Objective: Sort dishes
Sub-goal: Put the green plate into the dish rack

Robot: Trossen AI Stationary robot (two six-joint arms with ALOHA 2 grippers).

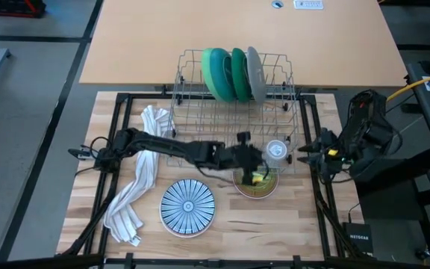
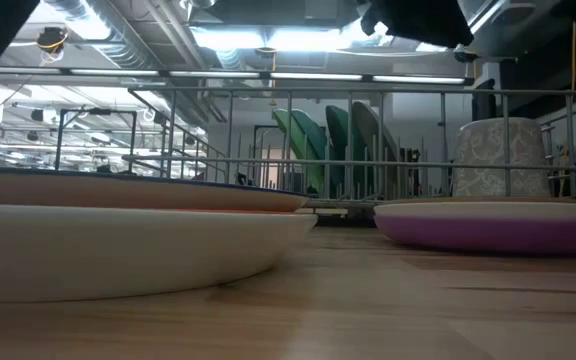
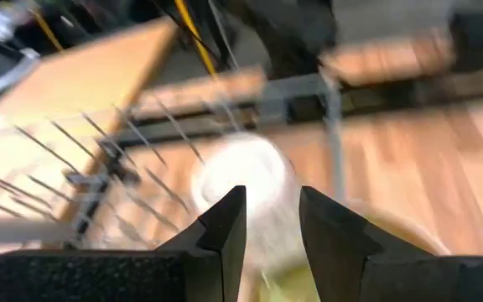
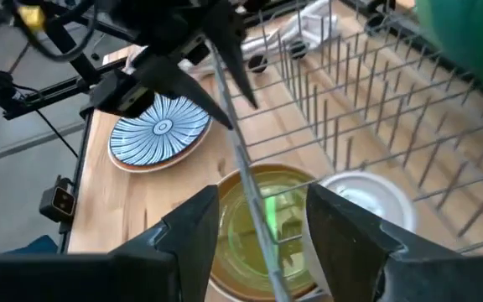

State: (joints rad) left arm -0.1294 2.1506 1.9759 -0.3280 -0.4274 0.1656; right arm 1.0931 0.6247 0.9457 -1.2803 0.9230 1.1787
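Wooden counter point(image 1: 222, 224): slide left fingers point(image 3: 271, 226), slightly apart, onto yellow-green bowl point(image 1: 257, 183) rim at 5 o'clock of rack point(image 1: 234, 112); right fingers point(image 4: 258, 220) partly open.

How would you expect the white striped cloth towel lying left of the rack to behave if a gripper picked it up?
The towel would probably be floppy: it lies crumpled in soft folds along the table. It looks light, being thin cloth. Gripped at one end, the rest would likely dangle and drag, perhaps brushing the blue-and-white striped plate beside it.
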